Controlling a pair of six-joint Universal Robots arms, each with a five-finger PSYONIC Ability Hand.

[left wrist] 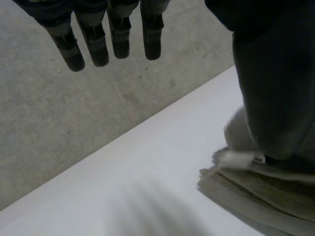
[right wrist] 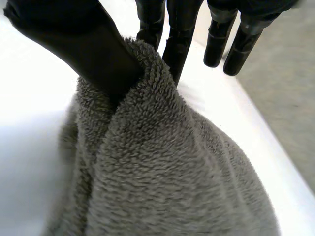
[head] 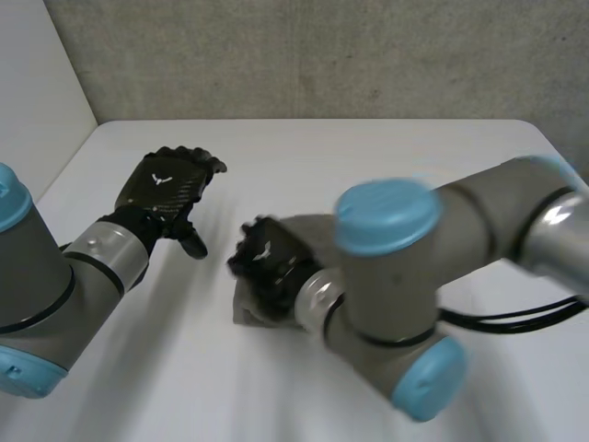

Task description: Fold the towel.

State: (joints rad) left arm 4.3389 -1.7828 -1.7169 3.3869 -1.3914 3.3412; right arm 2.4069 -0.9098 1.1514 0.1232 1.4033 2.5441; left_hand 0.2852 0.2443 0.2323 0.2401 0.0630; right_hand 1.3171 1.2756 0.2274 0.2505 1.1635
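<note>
The grey fluffy towel (right wrist: 162, 172) lies bunched in folded layers near the middle of the white table (head: 368, 157). My right hand (right wrist: 83, 44) is shut on it, pinching a raised fold of its edge between the thumb and fingers (right wrist: 179, 34). From the head view, the right hand (head: 267, 262) covers most of the towel (head: 244, 311). My left hand (head: 166, 189) hovers open over the table to the towel's left, apart from it. Its fingers (left wrist: 93, 44) hang straight and hold nothing. Beside them lie the towel's stacked layers (left wrist: 256, 194) with a white label (left wrist: 243, 158).
My right arm (head: 414, 267) reaches across the front of the table and hides the towel's right part. A grey concrete wall (head: 322, 55) stands behind the table's far edge. Bare tabletop (left wrist: 147, 182) lies between the left hand and the towel.
</note>
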